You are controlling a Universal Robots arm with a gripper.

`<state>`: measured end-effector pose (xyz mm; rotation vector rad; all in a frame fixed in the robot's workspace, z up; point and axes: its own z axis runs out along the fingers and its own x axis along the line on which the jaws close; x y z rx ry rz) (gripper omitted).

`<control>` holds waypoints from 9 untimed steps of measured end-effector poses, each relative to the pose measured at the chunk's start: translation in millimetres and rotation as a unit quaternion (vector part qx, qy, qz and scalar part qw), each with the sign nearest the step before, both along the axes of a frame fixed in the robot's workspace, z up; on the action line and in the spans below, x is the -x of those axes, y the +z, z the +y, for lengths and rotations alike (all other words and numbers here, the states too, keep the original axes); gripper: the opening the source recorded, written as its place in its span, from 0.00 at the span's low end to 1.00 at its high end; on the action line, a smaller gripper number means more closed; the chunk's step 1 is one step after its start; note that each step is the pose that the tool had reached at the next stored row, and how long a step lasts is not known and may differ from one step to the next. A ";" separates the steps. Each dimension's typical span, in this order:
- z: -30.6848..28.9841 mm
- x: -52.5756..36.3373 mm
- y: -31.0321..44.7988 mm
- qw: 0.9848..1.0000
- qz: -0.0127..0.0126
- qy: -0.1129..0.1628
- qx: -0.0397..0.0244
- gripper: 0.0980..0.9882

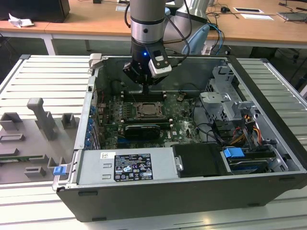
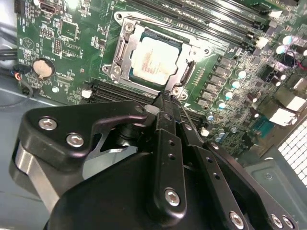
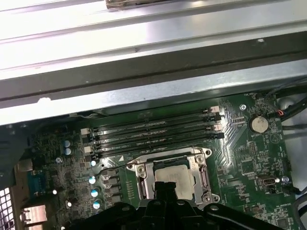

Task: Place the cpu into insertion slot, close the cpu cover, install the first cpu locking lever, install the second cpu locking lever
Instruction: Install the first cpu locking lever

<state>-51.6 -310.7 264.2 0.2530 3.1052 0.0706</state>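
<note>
Second wrist view: cpu seated in the insertion slot, just beyond the jaws, which are together.

One computer case holds one motherboard. On it sit one cpu, one cpu cover, eight long memory slots, one coin battery and one black expansion card. One power supply box.
</note>
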 end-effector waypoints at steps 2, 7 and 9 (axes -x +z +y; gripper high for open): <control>-0.8 0.0 0.0 1.000 0.000 0.001 0.000 0.01; -1.1 0.0 0.0 1.000 0.000 0.001 0.000 0.01; -1.2 0.0 -0.1 1.000 0.000 0.001 0.000 0.01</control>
